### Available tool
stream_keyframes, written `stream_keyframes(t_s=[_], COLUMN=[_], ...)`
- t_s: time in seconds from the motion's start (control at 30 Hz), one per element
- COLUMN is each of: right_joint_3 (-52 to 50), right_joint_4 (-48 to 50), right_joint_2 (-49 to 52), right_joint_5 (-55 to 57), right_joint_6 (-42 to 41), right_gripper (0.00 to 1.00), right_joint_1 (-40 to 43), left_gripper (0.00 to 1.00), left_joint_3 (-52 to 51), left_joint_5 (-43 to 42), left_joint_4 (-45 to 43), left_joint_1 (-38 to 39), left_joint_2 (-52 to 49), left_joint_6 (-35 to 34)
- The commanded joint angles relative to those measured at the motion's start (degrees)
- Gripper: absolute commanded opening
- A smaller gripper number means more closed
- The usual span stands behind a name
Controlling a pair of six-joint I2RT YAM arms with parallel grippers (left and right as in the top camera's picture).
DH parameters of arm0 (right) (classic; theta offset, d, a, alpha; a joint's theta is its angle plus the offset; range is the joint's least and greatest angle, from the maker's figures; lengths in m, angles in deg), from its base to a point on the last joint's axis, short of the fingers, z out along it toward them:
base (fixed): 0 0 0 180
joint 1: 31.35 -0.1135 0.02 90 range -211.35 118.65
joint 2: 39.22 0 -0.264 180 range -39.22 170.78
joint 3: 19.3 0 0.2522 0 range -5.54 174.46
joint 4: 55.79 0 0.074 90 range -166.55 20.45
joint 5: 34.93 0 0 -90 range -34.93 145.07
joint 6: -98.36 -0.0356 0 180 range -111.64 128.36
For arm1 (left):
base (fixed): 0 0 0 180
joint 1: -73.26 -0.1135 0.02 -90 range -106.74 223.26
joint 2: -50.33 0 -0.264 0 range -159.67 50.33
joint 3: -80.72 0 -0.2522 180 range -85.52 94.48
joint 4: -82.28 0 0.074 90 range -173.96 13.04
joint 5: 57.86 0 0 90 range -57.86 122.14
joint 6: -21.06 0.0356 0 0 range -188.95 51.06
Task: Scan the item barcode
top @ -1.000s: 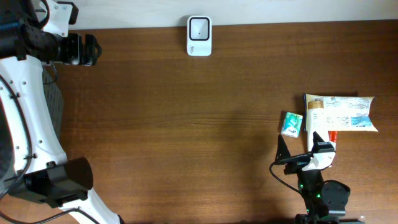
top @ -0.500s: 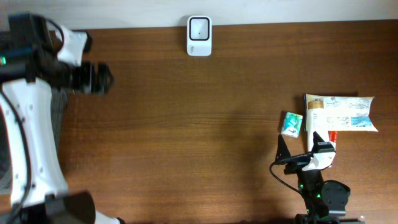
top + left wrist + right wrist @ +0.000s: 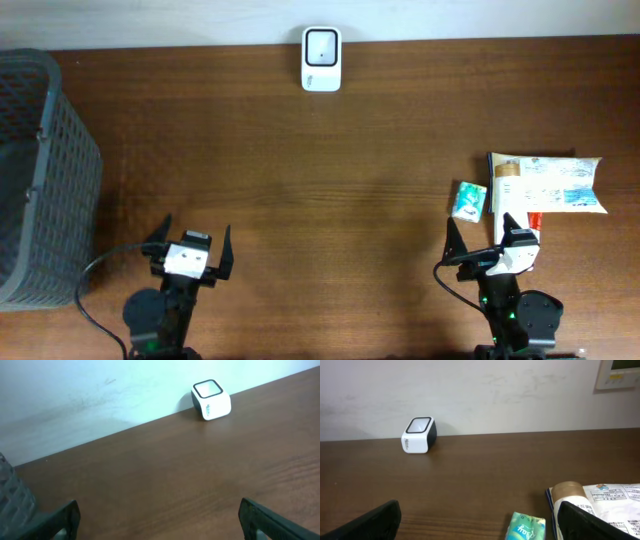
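Where the left arm [image 3: 150,312] went: a second earlier it was stretched up the far left side, its white links lying across the basket. It had folded right back and sat at the near left edge.
Left gripper [image 3: 197,238]: jaws spread wide and holding nothing, with bare wood between the fingers, pointing toward the far edge.
Right gripper [image 3: 478,235]: no change from the earlier frame. It was parked at the near right, jaws just as wide, nothing gripped.
Basket [image 3: 70,120]: grey mesh at the left edge. With the arm off it, it was out in full view, and inside only its own dark mesh showed.
Scanner [image 3: 321,58]: white box with a dark window, at the middle of the far edge by the wall. Same spot as before, well apart from both grippers.
Green packet [image 3: 468,199]: flat on the wood at the right, just beyond the right gripper and just left of the pouch. It hadn't budged.
White pouch [image 3: 548,182]: lying flat, blue print on it, a white tube with a tan cap on its left side. From above, one right finger overlapped the tube's near end; whether they touched, I couldn't tell. It hadn't moved either.
Table [image 3: 320,180]: brown wood.
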Motion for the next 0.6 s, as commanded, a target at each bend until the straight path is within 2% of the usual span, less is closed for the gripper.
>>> stream_keyframes(t_s=[0.0, 0.07, 0.17, 0.57], right_joint_3=[-0.31, -0.31, -0.31, -0.31], right_joint_4=[-0.37, -0.37, -0.37, -0.37], right_joint_2=[-0.42, -0.42, -0.42, -0.42], right_joint_5=[0.11, 0.11, 0.11, 0.11], right_joint_6=[-0.37, -0.37, -0.37, -0.37], right_gripper=[0.99, 0.99, 0.99, 0.99], right_joint_1=[0.26, 0.26, 0.26, 0.26], left_gripper=[0.99, 0.99, 0.99, 0.99], left_joint_3=[-2.32, -2.32, -2.32, -2.32], left_joint_5=[0.0, 0.61, 0.59, 0.63], left_joint_4=[3.72, 7.45, 7.41, 7.41], left_joint_1=[0.22, 0.22, 0.28, 0.33], left_joint_2=[7.78, 11.72, 15.26, 15.19], left_joint_6=[0.55, 0.46, 0.46, 0.46])
